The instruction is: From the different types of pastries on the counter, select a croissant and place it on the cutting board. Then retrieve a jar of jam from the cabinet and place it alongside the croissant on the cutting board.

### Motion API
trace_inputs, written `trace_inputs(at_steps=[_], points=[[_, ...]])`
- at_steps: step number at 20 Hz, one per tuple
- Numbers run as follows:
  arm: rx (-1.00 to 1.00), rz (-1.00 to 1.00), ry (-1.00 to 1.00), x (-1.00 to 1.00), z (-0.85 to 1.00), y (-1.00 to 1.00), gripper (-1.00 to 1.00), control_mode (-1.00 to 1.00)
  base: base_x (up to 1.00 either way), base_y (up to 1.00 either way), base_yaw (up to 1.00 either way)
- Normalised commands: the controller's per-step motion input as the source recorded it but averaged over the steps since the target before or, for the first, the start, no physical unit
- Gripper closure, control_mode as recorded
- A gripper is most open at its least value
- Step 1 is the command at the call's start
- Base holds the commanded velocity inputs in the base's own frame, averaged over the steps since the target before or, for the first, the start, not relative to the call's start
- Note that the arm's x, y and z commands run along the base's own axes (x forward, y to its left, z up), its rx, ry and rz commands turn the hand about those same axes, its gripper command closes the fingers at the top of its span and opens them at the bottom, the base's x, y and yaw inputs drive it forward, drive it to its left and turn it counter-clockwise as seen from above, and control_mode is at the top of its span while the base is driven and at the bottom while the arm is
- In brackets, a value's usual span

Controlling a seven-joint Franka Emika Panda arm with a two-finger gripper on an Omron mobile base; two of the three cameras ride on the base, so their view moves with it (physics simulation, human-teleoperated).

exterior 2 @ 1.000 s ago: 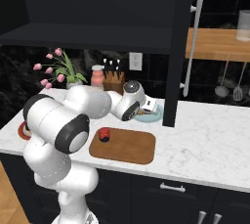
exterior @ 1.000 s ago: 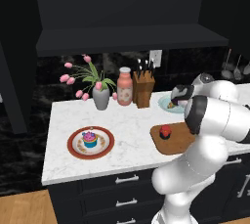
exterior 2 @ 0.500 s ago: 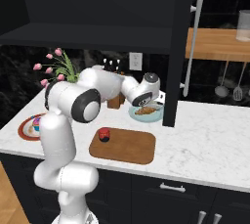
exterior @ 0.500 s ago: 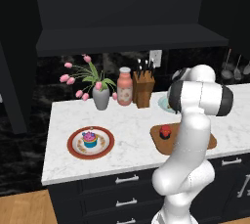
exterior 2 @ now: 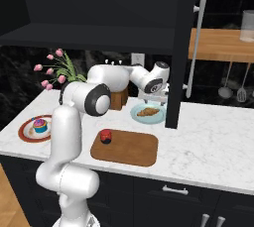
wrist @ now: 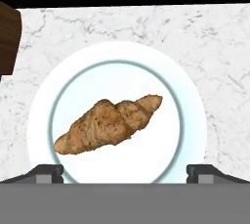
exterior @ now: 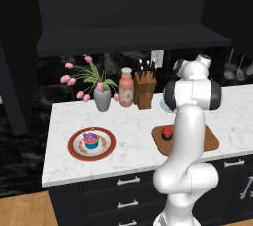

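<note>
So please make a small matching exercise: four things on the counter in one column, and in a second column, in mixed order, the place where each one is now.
Things:
1. croissant
2. cupcake
3. jar of jam
4. pink bottle

Places:
A. on the red-rimmed plate
B. on the cutting board
C. between the vase of tulips and the knife block
D. on the light blue plate

Pairs: 1-D, 2-A, 3-B, 4-C
</note>
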Motion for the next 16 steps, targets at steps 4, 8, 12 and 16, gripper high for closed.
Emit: trace_inputs(at_steps=[4, 8, 12, 16], points=[[-0.05, 0.19, 0.0, 0.01, -0.06, 0.0, -1.0, -1.0, 0.0, 0.0, 0.0], [-0.05, 0.13, 0.0, 0.03, -0.19, 0.0, -1.0, -1.0, 0.0, 0.0, 0.0], [-0.12, 0.06, -0.02, 0.23, -0.38, 0.18, -1.0, -1.0, 0.0, 0.0, 0.0], [-0.1, 0.06, -0.01, 0.29, -0.28, 0.18, -1.0, -1.0, 0.0, 0.0, 0.0]])
